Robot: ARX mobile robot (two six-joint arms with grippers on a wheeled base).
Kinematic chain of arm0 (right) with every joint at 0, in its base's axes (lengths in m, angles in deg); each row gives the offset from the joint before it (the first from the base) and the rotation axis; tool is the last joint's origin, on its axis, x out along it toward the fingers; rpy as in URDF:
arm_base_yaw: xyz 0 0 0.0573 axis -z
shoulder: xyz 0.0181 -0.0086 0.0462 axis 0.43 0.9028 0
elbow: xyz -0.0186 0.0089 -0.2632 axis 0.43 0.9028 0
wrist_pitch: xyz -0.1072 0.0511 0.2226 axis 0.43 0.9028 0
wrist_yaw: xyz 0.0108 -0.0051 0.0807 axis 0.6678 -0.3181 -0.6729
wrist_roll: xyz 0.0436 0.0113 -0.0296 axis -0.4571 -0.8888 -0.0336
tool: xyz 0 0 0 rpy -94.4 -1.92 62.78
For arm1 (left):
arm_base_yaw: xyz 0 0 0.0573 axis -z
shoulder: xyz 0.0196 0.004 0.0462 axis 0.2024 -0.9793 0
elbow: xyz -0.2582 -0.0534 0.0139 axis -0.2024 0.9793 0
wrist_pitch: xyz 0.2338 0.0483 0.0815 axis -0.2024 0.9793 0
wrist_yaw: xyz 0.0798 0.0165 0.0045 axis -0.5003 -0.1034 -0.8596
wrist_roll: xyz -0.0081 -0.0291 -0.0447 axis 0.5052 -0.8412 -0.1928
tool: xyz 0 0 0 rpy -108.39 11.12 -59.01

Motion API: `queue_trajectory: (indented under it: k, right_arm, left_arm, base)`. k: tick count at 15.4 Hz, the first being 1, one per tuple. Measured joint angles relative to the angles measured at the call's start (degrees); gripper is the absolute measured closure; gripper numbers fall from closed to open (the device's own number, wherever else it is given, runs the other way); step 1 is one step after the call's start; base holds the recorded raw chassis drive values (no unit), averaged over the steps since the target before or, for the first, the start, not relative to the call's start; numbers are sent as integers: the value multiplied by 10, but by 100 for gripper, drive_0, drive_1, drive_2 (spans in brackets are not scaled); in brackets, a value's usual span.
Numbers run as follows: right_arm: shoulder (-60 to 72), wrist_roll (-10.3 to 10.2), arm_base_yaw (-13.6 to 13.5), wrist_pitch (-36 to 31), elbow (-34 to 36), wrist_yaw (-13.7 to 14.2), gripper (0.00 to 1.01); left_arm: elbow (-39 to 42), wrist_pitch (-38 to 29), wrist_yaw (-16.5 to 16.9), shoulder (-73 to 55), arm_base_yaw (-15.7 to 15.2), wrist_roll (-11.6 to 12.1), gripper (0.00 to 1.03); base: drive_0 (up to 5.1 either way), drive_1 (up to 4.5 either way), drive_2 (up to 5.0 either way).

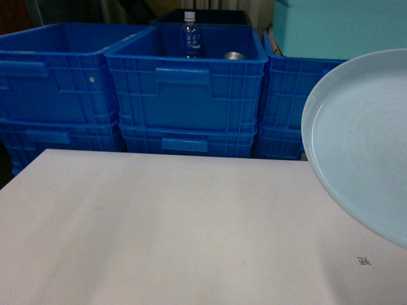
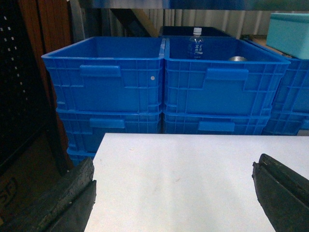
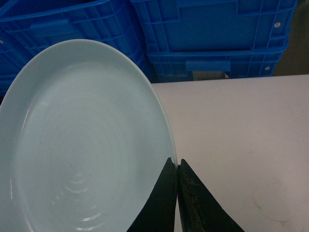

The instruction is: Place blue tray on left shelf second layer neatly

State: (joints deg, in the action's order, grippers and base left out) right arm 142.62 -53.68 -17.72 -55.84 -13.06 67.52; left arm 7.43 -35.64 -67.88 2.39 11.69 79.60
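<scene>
While the right tool pinches it, blue tray tilts.

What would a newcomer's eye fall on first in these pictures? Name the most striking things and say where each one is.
First comes the pale blue tray, held tilted above the right side of the white table, its rim pinched by the right gripper. Behind the table stand stacked deep-blue crates; the middle top one holds a water bottle. The left gripper is open and empty.
</scene>
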Motion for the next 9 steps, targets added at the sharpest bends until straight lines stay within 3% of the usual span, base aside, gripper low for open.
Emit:
queue_trajectory:
  k: [3, 5, 9]
  right_arm:
    - [-61, 0, -14, -39, 38, 61, 99]
    - [-101, 2, -15, -40, 65, 75, 99]
    - [-142, 92, 12, -83, 115, 81, 99]
  left_arm:
    - [0, 0, 0, 0, 0, 0, 5]
    - [0, 0, 0, 0, 0, 0, 5]
    - [0, 0, 0, 0, 0, 0, 5]
  base:
    - [0, 0, 0]
    - [0, 0, 0]
    - [0, 0, 0]
